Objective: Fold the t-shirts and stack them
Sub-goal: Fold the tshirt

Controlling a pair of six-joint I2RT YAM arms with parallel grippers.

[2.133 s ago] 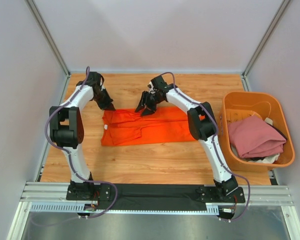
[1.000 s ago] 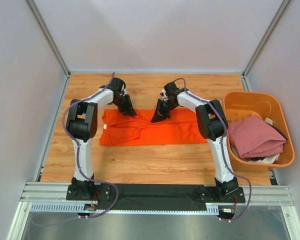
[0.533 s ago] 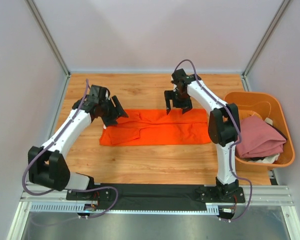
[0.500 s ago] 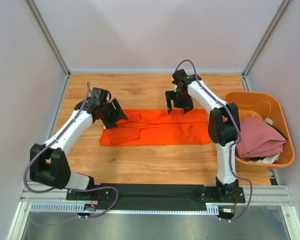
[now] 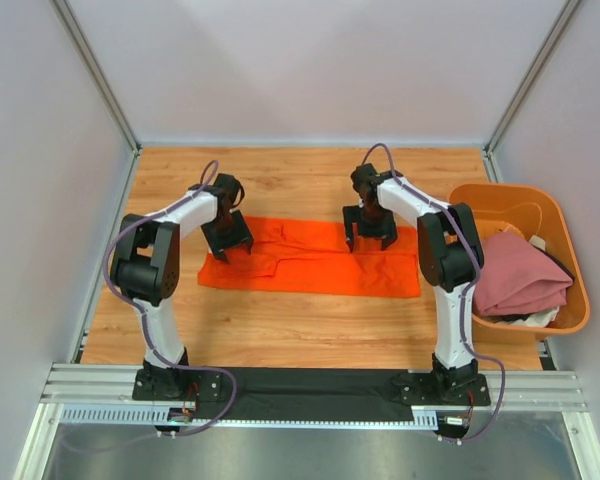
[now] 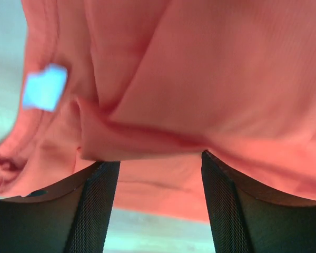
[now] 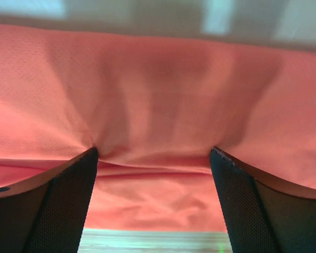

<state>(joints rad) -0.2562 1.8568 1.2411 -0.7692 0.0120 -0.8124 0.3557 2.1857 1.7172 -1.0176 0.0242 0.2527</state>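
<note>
Stretching left to right across the middle of the table (image 5: pixel 280 325), the orange t-shirt (image 5: pixel 310 268) lies as a long flat band. Its right end reaches further toward the tub than it did two seconds ago. At the table's right edge the orange plastic tub (image 5: pixel 500 192) holds the pink t-shirt (image 5: pixel 510 272), heaped and not yet dealt with.

Half a second ago both arms were raised over the band's far edge, the left one over its left end. Now the left hand (image 5: pixel 230 246) has come down on the cloth near the left end and the right hand (image 5: pixel 370 238) near its middle crease, right of centre.

The wrist views show each hand spread wide and holding nothing. On the left, orange cloth runs across the gap between the dark fingers (image 6: pixel 95 211). On the right, creases gather between the fingers (image 7: pixel 58 211), as if the tips are pressing into the fabric.

The hands look placed for a pinch and another fold, so the folding seems to be only partly done and the stacking not begun.

A small pale patch (image 6: pixel 45 87) near the neckline may be a garment label, too blurred to read. A pale slip inside the tub (image 5: pixel 472 232) is also too small to read, and no brand is visible anywhere.
</note>
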